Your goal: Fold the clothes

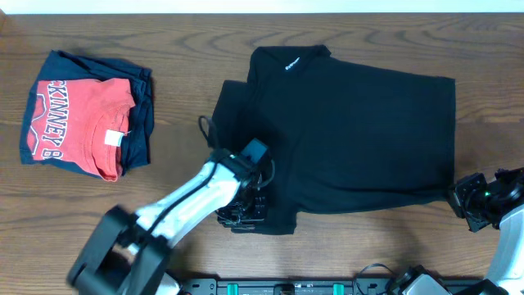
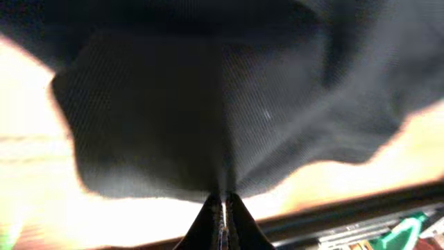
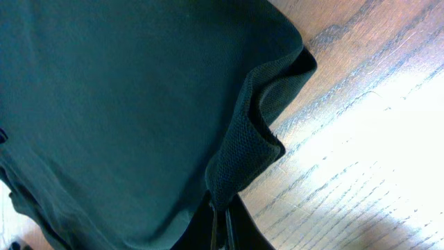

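Observation:
The clothes, a plain black short-sleeved shirt, lie spread across the middle and right of the wooden table, white lettering on the far sleeve. My left gripper sits at the shirt's near left corner, shut on the fabric edge. My right gripper is at the near right corner, shut on a pinched-up fold of the black fabric. In both wrist views the cloth runs down between the closed fingers.
A red T-shirt with white letters lies on a folded navy garment at the far left. Bare wood runs along the near edge, with the arm bases at the bottom.

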`<state>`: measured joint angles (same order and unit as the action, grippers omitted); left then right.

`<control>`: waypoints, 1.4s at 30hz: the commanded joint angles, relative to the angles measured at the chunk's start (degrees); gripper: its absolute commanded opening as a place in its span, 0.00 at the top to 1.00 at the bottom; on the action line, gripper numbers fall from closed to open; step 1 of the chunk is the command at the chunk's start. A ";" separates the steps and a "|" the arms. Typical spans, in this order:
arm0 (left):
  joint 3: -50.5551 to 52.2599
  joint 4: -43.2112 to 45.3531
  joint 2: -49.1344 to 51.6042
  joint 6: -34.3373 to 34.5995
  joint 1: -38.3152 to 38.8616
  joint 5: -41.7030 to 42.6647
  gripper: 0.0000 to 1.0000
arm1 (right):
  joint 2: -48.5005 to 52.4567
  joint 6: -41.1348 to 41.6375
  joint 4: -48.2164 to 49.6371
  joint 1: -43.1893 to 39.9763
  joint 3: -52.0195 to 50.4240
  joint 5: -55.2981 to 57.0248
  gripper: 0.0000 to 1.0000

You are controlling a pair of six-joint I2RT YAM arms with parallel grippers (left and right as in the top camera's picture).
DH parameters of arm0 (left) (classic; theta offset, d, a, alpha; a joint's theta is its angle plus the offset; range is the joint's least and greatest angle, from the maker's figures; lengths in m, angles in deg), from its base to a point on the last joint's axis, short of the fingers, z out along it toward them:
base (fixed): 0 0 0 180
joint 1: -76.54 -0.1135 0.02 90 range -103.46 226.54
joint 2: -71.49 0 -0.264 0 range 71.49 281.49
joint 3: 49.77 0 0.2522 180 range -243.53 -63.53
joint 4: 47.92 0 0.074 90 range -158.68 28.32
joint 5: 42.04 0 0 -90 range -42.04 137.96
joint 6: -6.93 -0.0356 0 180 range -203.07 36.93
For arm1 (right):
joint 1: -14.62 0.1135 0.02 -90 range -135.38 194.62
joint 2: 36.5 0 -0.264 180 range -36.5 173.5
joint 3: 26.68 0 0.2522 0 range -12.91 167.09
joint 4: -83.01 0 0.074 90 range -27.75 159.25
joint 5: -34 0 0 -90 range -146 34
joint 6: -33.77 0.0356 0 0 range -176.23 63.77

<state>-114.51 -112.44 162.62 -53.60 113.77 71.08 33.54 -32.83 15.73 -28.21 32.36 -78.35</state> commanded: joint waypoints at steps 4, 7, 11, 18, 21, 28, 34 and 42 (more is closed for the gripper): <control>0.52 -1.31 -2.97 1.11 0.55 -1.86 0.66 | 0.02 -0.98 -0.04 -0.02 1.11 -0.66 0.97; 1.11 0.61 -2.36 2.75 2.14 -1.70 0.39 | 0.02 -0.98 -0.02 -0.02 1.11 -0.63 0.97; 2.08 3.26 -0.79 4.94 4.07 -1.70 0.22 | 0.02 -0.98 0.04 -0.02 1.11 -0.63 0.96; 5.42 9.64 3.37 7.74 4.04 -0.94 0.19 | 0.02 -0.98 0.20 -0.02 1.11 -0.63 0.96; 5.42 10.19 6.43 7.69 3.08 1.03 0.25 | 0.02 -0.98 0.26 -0.02 1.11 -0.63 0.96; 5.42 10.45 9.49 6.19 0.63 3.37 0.64 | 0.02 -0.96 0.35 -0.02 1.11 -0.66 0.95; 5.35 10.14 9.42 6.14 0.66 3.52 0.89 | 0.02 -0.98 0.35 -0.02 1.11 -1.73 0.95; 4.33 7.45 7.13 2.91 0.63 4.72 0.94 | 0.02 -1.40 0.35 -0.02 1.11 -1.90 0.95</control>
<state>-110.67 -103.90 169.81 -48.64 114.30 77.29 33.54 -32.88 16.13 -28.23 32.36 -79.40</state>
